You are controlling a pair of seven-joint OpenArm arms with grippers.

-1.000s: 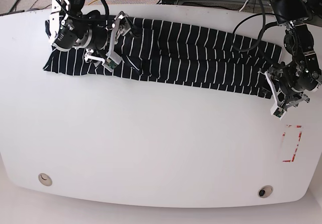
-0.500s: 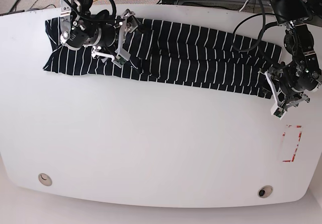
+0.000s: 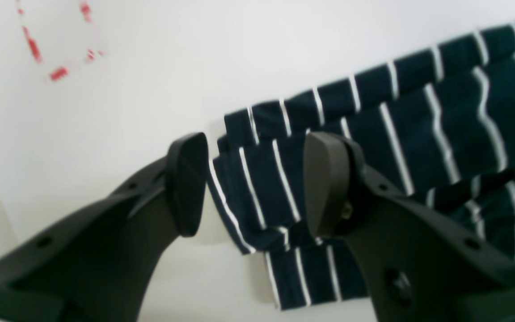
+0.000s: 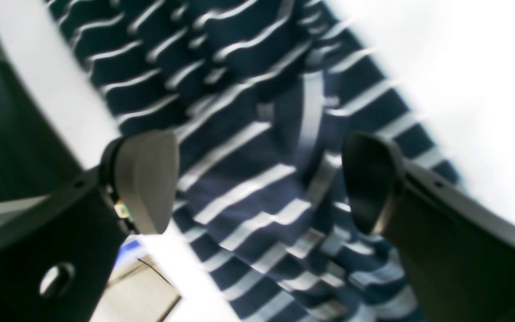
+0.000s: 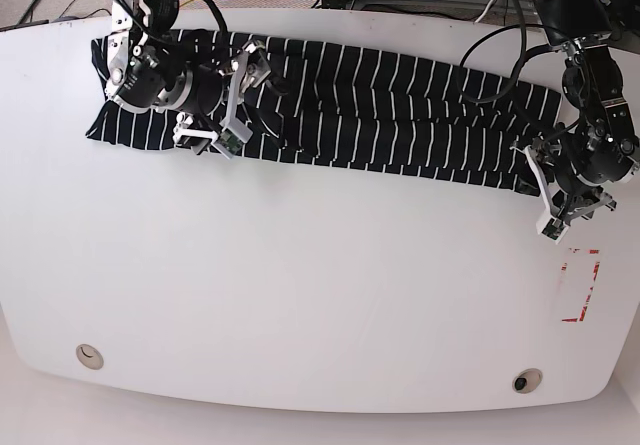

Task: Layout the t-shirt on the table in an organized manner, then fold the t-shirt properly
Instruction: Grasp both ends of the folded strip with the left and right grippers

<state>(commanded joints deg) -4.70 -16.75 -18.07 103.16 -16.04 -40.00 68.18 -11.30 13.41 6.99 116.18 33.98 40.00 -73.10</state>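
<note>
Fingers on both grippers are spread apart with nothing pinched. On the left gripper (image 3: 248,183), one pad (image 3: 188,183) sits over bare table (image 3: 150,67) just off the cloth and the other over the stripes, so the shirt (image 5: 380,115) corner lies right between them. Looks to me like it's lined up to bite that corner, which makes sense if you want to pull the fabric flat from an end.

Right gripper (image 4: 257,183) hovers over the other end of the shirt, jaws wide, with bunched, wrinkly folds under the gap. That view is blurry so I can't tell if the tips touch cloth. My guess is it's hunting for a fold or edge to grab there.

Shirt itself is stretched as a long narrow band along the far edge of the table, doubled over on itself, not really spread yet. Red mark (image 5: 582,285) sits near the left arm, well clear of the fabric. So I'd say layout is barely started, folding not yet
</note>
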